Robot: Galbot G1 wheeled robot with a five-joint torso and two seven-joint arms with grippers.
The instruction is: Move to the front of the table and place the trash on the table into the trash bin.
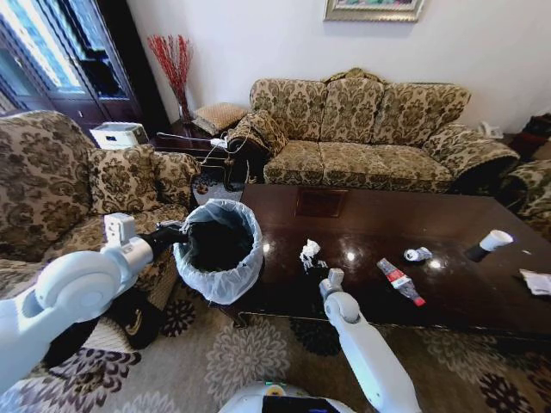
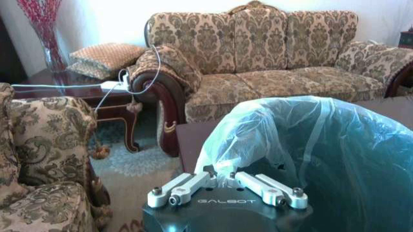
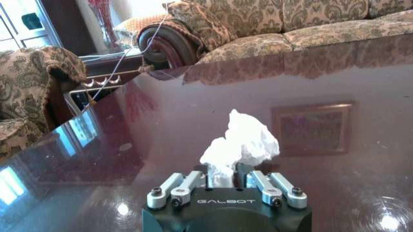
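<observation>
At the left of the head view my left tool (image 1: 176, 237) is clamped on the bagged rim of the trash bin (image 1: 220, 245), holding it up at the near left corner of the tabletop (image 1: 362, 219); in the left wrist view the fingers are pinched together on the plastic liner. The bin's mouth faces up and a little toward me, and I can see nothing inside but dark.

Just right of the bin, low in the middle of the frame, my right tool (image 1: 312, 268) is closed on the crumpled tissue (image 1: 309, 252). The right wrist view shows the tissue rising between the fingers, its long axis upright above the glossy wood; I cannot tell whether it has left the surface.

Further right, a plastic bottle (image 1: 399, 281) with a red label lies on its side, its long axis running diagonally from upper left to lower right. Beyond it lie a small can (image 1: 417, 254), a paper cup (image 1: 489, 245) on its side pointing to the upper right, and a clear wrapper (image 1: 536, 281) at the frame's right edge.

By my reckoning the drive is done and the clearing has barely begun: one piece in hand, four waiting.
</observation>
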